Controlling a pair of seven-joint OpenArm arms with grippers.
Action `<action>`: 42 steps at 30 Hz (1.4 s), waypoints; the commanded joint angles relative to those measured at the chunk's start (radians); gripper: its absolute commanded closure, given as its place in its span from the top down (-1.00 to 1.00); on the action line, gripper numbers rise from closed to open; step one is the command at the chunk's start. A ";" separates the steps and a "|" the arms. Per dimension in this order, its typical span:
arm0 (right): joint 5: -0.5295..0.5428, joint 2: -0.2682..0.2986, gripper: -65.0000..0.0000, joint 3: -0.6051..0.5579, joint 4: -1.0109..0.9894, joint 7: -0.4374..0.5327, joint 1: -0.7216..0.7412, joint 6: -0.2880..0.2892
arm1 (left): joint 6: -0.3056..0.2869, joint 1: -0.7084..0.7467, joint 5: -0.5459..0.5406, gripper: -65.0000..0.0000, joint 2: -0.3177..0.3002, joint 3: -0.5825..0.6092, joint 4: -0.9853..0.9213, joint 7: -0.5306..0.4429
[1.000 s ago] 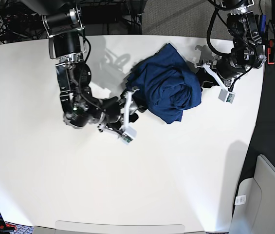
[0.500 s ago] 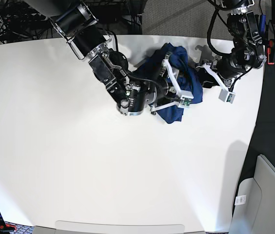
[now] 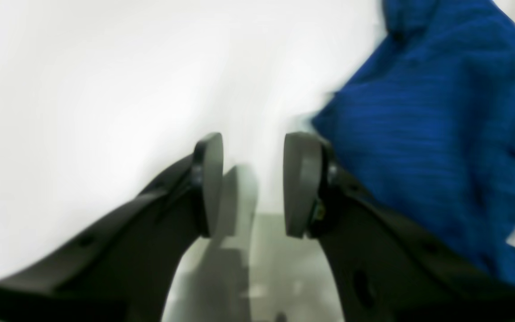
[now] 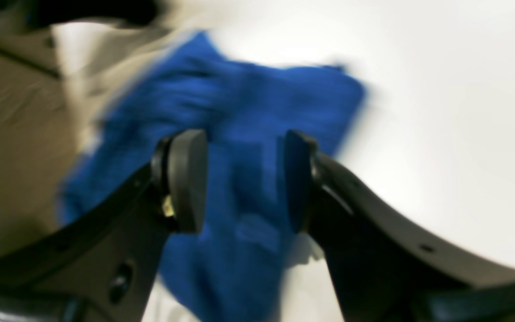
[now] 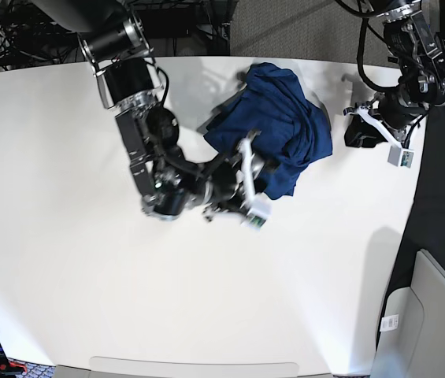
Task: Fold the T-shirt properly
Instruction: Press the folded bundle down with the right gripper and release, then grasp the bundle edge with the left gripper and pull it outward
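Observation:
The T-shirt lies crumpled in a dark blue heap at the back middle of the white table. My right gripper is at the heap's near-left edge. In the right wrist view this gripper stands open, and the blurred blue T-shirt shows through the gap and beyond it. My left gripper hangs to the right of the heap, apart from it. Its wrist view shows this gripper open over bare table, with the T-shirt off to its right side.
The table's right edge runs close behind the left arm. A grey bin stands beyond the table's front right corner. Cables lie past the back left edge.
The right arm swung across the shirt and came back to the heap's near-left edge. The heap is now bunched further back. The left gripper drew away to the right.

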 commanded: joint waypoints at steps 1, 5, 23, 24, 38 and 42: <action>0.031 0.006 -0.20 0.027 0.018 0.023 0.034 0.006 | -0.005 0.012 -0.017 -0.31 -0.010 -0.004 0.064 0.013; 0.031 0.065 -0.20 0.082 0.017 0.057 0.038 0.006 | -0.007 0.026 -0.045 -0.31 0.036 -0.003 0.216 0.096; 0.034 0.104 -0.20 0.140 0.021 0.057 -0.023 0.006 | 0.107 0.027 0.072 -0.31 0.050 0.315 0.210 -0.026; 0.036 0.104 -0.20 0.148 0.021 0.057 -0.023 0.006 | 0.107 0.029 0.090 -0.31 0.050 0.324 0.210 -0.032; 0.033 0.102 -0.20 0.157 0.017 0.057 -0.037 0.006 | 0.107 0.033 0.155 -0.82 -0.033 0.335 0.225 -0.075; 0.033 0.102 -0.20 0.156 0.017 0.057 -0.037 0.006 | 0.107 0.030 0.155 -0.82 -0.034 0.261 0.225 -0.075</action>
